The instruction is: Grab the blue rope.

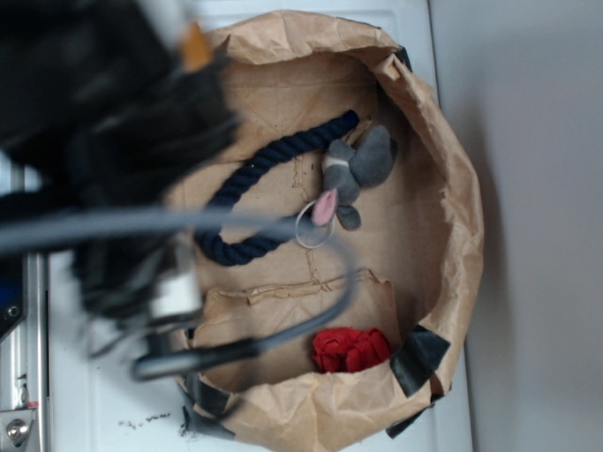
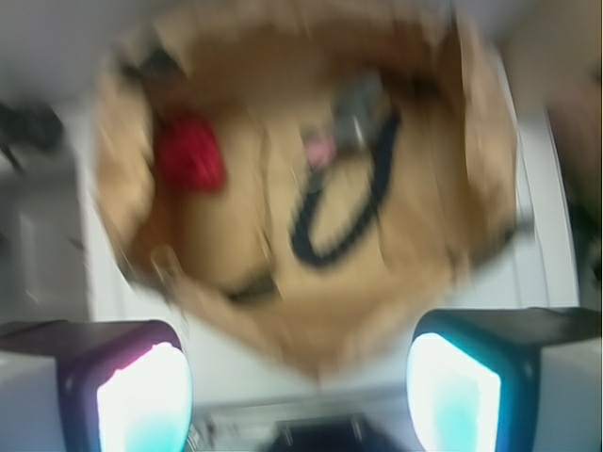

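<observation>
The end effector [image 2: 300, 391] is open, its two fingers [image 2: 141, 400] far apart with nothing between them. It hangs high above a brown paper bag [image 1: 452, 179] that sits on the white tabletop [image 1: 94, 395]. The wrist view is blurry. The blue rope [image 1: 259, 184] lies in the bag, bent like a U, out ahead of the end effector and well apart from it. A grey plush mouse [image 1: 358, 169] with a pink ear touches the far end of the rope. A small red cloth [image 1: 350, 349] lies ahead too, off to the left in the wrist view.
</observation>
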You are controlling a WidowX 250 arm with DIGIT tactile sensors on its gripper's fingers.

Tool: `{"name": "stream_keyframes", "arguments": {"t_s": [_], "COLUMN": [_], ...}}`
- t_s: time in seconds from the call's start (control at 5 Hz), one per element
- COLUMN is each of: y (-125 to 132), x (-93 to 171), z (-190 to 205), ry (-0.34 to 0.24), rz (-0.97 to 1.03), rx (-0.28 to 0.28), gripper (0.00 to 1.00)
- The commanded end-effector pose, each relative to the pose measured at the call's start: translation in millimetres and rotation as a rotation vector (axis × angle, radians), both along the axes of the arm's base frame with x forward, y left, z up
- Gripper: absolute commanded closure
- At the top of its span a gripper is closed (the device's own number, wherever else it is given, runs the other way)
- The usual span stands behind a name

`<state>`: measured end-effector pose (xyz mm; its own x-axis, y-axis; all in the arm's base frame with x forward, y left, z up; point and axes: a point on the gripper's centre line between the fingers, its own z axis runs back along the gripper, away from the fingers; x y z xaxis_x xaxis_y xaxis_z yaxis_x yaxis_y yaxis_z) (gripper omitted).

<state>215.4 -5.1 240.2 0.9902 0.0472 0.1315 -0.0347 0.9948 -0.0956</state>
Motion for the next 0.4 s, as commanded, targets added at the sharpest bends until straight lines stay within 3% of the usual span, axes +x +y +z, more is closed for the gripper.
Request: {"name": "stream_keyframes", "arguments": {"t_s": [0.0,0.2], "y": [4,24], "x": [4,26], "z": [13,-37], "ry": [-0.042,-0.007], "rz": [0.014,0.05], "rx": [-0.004,0.004], "gripper": [0.0,0.0]}}
